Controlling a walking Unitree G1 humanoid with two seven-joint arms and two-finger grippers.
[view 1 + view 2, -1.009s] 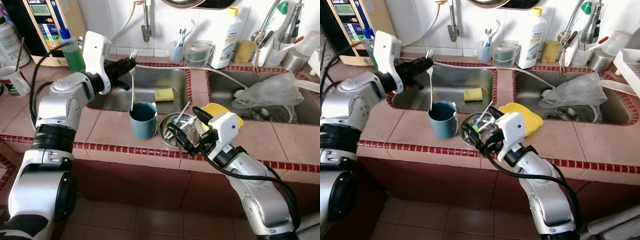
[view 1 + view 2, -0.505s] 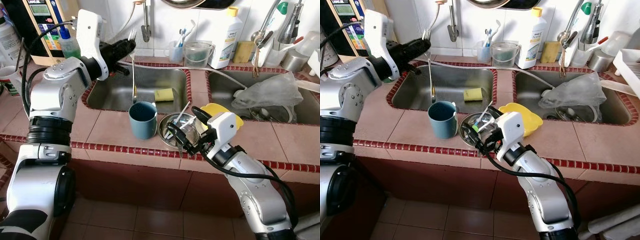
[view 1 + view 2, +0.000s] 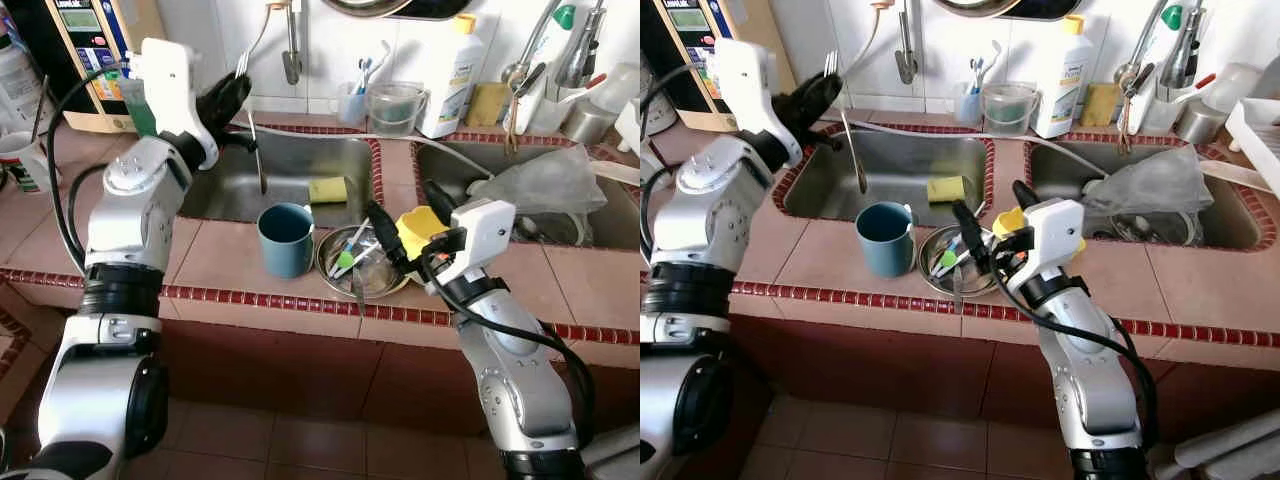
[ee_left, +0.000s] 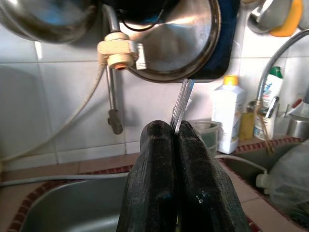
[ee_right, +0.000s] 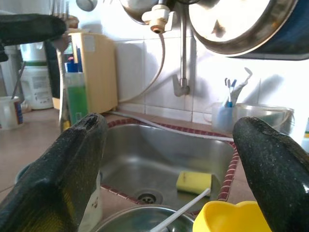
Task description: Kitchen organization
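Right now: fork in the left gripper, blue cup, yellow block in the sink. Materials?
Fork: looks like polished metal, thin and reflective, pinched by the left gripper. Blue cup: matte, likely plastic, possibly ceramic. Yellow block: dull, soft-edged, probably a sponge.

I see a tiled counter (image 3: 215, 255) with red-edged rim. Directly on it: a blue mug (image 3: 285, 238) and steel bowl (image 3: 362, 262), both just left of my spread right gripper (image 3: 405, 208).
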